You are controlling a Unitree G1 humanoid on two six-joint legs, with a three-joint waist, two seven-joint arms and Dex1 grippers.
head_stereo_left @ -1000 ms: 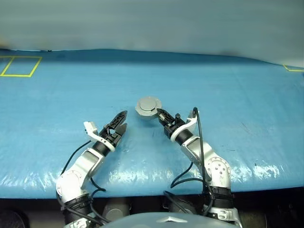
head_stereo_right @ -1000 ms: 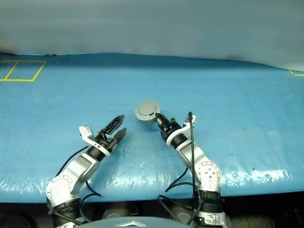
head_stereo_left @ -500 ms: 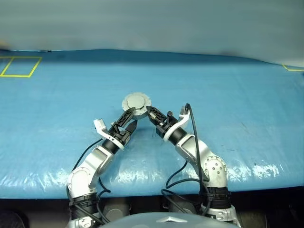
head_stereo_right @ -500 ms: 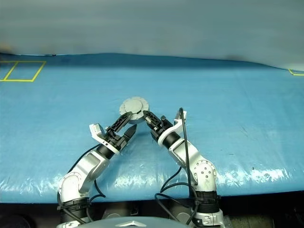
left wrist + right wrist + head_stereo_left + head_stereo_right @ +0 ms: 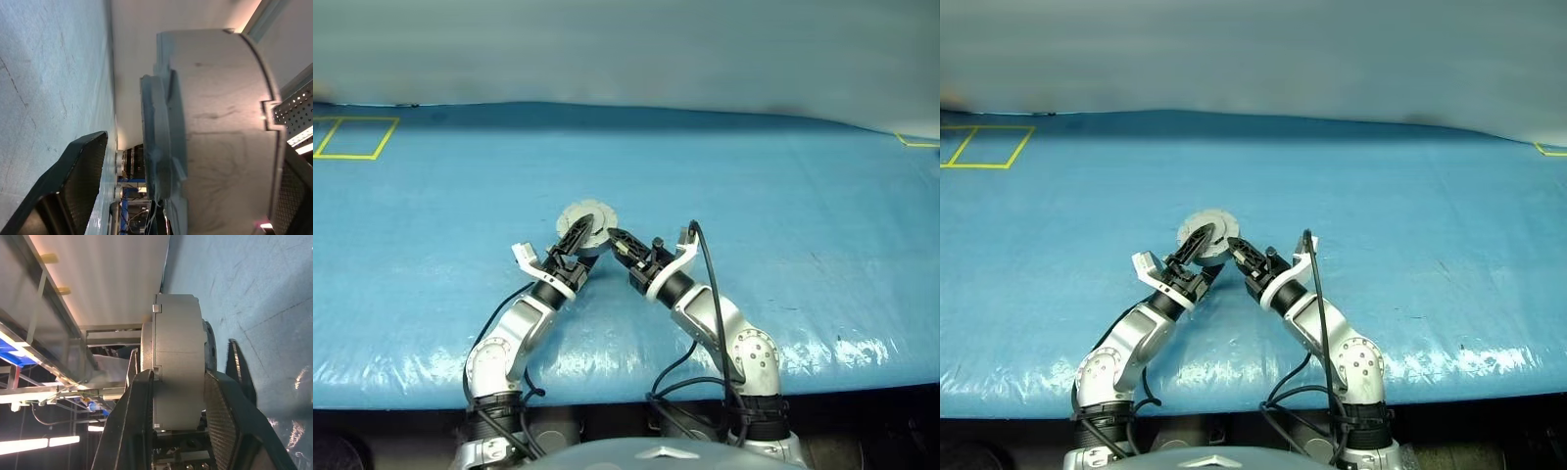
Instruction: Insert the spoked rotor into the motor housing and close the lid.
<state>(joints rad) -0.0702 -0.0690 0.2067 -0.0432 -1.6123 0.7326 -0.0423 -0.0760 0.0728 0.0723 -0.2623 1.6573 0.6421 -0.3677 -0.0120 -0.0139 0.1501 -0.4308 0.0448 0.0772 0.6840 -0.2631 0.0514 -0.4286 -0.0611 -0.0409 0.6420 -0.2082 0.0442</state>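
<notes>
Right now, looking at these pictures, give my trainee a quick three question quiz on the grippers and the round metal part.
1. True or false: the motor housing lies flat on the blue table.
2. Which gripper clamps the housing across its sides? A left gripper B right gripper
3. Fill in: in the left wrist view the left fingers stand ____ around the housing.

Key: 1 false, it is held roughly level above the table in the right gripper. 2 B. 3 open.
</notes>
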